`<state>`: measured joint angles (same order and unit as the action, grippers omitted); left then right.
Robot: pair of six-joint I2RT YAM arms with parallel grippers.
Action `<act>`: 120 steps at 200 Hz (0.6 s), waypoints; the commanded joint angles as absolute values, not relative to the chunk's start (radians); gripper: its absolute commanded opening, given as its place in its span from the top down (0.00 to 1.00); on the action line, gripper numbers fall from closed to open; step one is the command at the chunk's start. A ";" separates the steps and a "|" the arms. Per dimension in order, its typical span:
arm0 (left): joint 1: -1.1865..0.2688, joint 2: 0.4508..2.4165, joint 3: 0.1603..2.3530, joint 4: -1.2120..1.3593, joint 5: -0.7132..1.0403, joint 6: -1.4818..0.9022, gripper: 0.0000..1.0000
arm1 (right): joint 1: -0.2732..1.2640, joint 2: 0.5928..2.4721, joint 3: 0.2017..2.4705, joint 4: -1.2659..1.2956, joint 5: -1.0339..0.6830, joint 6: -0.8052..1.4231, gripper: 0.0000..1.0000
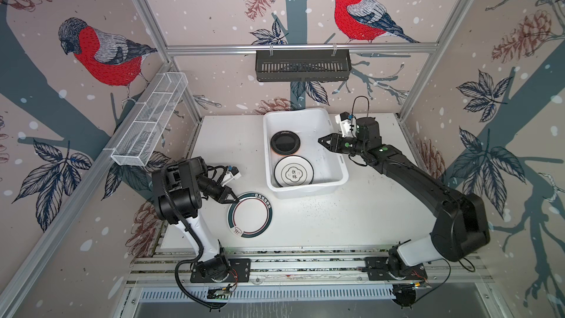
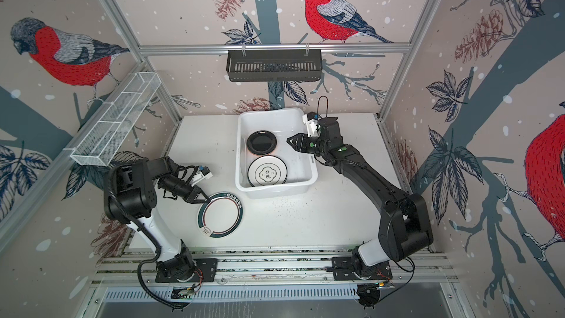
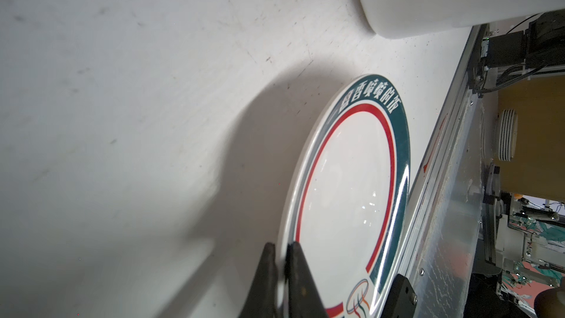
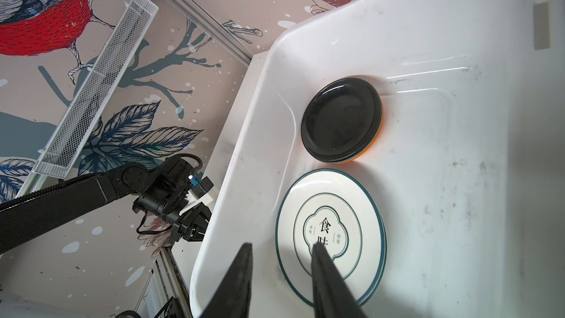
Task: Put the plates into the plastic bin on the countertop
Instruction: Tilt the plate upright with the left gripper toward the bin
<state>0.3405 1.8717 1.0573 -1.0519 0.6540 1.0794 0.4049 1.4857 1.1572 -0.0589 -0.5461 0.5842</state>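
Pinching plate (image 3: 345,203) rim btwn L jaws

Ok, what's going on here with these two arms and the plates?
The left gripper is shut on the rim of a green-and-red-ringed plate out on the countertop. The right gripper hangs open and empty over the plastic bin, where a black plate tops an orange one beside a lettered white plate.

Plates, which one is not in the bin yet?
The green-and-red-rimmed plate on the countertop, pinched by the left gripper. The black plate and the centre-lettered plate lie inside the plastic bin.
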 commanded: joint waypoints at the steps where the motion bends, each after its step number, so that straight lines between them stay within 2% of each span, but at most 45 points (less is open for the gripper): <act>1: 0.342 1.856 1.075 -1.038 0.651 1.106 0.98 | 0.406 1.479 1.157 -0.025 -0.551 0.598 0.65; 120: 0.382 1.827 1.223 -1.108 0.757 1.025 1.00 | 0.405 1.497 1.178 -0.011 -0.567 0.603 0.65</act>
<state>0.3775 1.8343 1.2003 -1.0882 0.7063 1.0454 0.4042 1.4921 1.1660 -0.0441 -0.5529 0.5987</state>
